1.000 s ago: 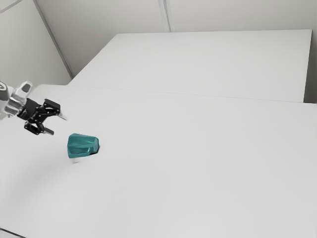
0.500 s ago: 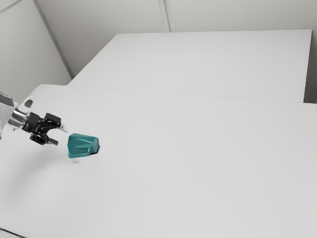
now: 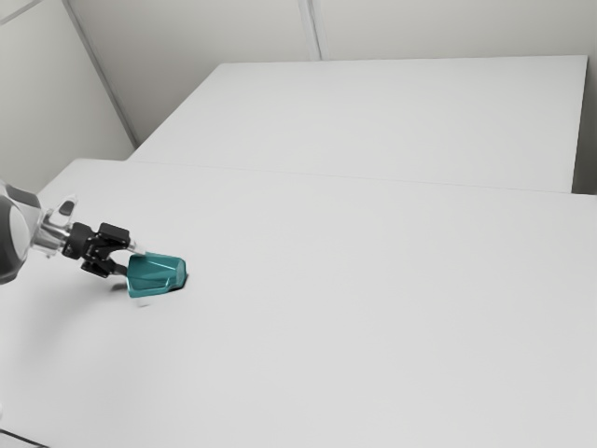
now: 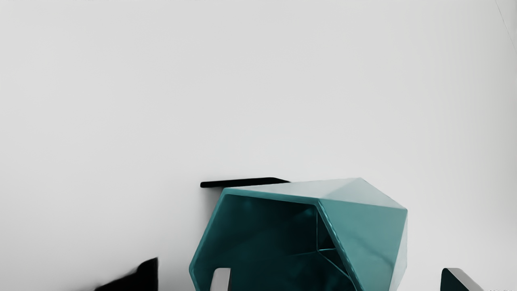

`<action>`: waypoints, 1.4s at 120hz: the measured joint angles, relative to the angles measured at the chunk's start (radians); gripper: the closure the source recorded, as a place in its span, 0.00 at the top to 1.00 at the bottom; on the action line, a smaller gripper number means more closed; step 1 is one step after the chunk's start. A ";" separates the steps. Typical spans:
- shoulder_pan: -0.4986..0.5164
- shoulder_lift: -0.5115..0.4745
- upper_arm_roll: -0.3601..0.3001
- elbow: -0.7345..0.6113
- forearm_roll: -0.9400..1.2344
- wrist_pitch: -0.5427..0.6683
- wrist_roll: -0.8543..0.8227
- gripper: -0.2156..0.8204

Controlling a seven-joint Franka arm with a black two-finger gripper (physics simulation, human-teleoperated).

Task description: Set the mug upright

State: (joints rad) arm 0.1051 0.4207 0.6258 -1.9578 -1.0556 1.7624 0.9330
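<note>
In the exterior view, the black two-finger gripper [image 3: 131,260] reaches in from the exterior view's left, low over the white table [image 3: 373,308], at the end of the pale and dark arm [image 3: 20,229]. Its fingers stand apart at the near end of a teal faceted mug [image 3: 156,274]. The mug lies on its side on the table, its wider end toward the gripper and its narrower end toward the exterior view's right. A small pale mark [image 3: 143,301] shows just beside the mug, too small to identify. Behind the table is a white panel [image 3: 401,117], with grey walls [image 3: 187,56] beyond it.

In the wrist view, the mug's open mouth faces the hand, with its dark interior visible. The gripper [image 4: 338,279] is wide open. One fingertip [image 4: 220,279] overlaps the mouth; whether it is inside or in front of it, I cannot tell. The other stands outside the mug, with bare table showing between it and the mug's faceted side. The gripper holds nothing. A thin black shape [image 4: 242,182] lies along the mug's edge, and a black wedge-like shape [image 4: 139,279] shows near the fingertip at the mouth; I cannot tell what either is.
</note>
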 joint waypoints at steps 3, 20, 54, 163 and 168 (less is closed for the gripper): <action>0.000 0.002 -0.001 0.000 -0.007 -0.003 0.008 0.74; 0.001 0.028 -0.019 0.001 -0.040 -0.013 0.047 0.73; -0.001 0.036 -0.044 0.016 -0.075 -0.020 0.103 0.49; -0.053 -0.089 -0.052 0.027 -0.081 -0.010 0.152 0.05; -0.060 -0.095 -0.062 0.042 -0.056 -0.003 0.142 0.05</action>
State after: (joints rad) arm 0.0455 0.3260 0.5642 -1.9160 -1.1119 1.7590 1.0753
